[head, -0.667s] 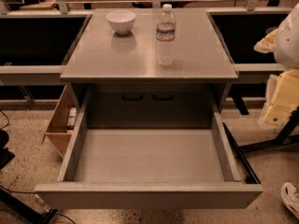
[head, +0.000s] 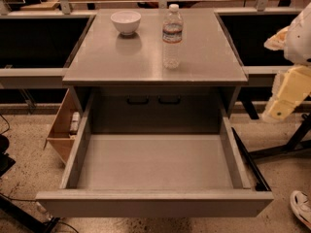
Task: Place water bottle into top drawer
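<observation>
The water bottle (head: pixel 172 38), clear with a white cap and a narrow label band, stands upright on the grey cabinet top (head: pixel 214 57), right of centre. The top drawer (head: pixel 155 203) is pulled fully out toward me, and its wide, shallow grey box is empty. My gripper (head: pixel 286 98) shows as a pale yellow and white shape at the right edge. It is beside the cabinet, above the level of the cabinet top, well to the right of the bottle and not touching it.
A white bowl (head: pixel 126 22) stands on the cabinet top, left of the bottle. A recessed panel with two dark handles (head: pixel 153 101) sits behind the open drawer. An open wooden box (head: pixel 63 130) leans at the cabinet's left. A shoe (head: pixel 302 208) is at bottom right.
My arm at the right edge has shifted slightly left. The bottle, bowl and drawer have not moved.
</observation>
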`<action>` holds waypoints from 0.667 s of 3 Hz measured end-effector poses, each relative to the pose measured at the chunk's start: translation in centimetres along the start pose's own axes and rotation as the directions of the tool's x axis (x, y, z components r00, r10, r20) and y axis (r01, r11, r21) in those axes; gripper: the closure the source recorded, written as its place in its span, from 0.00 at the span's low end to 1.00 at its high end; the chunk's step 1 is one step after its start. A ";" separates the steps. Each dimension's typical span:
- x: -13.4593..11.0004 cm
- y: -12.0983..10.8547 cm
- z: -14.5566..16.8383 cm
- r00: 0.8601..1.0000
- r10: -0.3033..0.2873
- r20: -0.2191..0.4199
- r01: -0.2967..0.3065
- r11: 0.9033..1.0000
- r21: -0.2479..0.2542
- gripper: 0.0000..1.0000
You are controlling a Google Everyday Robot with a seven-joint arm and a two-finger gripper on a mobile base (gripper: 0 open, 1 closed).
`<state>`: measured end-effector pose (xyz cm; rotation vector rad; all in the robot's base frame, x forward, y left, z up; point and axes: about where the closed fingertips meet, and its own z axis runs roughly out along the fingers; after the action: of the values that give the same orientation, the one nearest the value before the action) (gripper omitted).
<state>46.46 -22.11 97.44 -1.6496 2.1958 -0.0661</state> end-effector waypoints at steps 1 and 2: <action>-0.7 -5.2 0.7 0.982 0.069 0.175 -0.079 0.995 0.053 0.00; -3.0 -9.9 0.6 0.918 0.127 0.376 -0.174 0.980 0.094 0.00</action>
<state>56.44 -22.23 100.34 -1.2963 1.9770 0.1355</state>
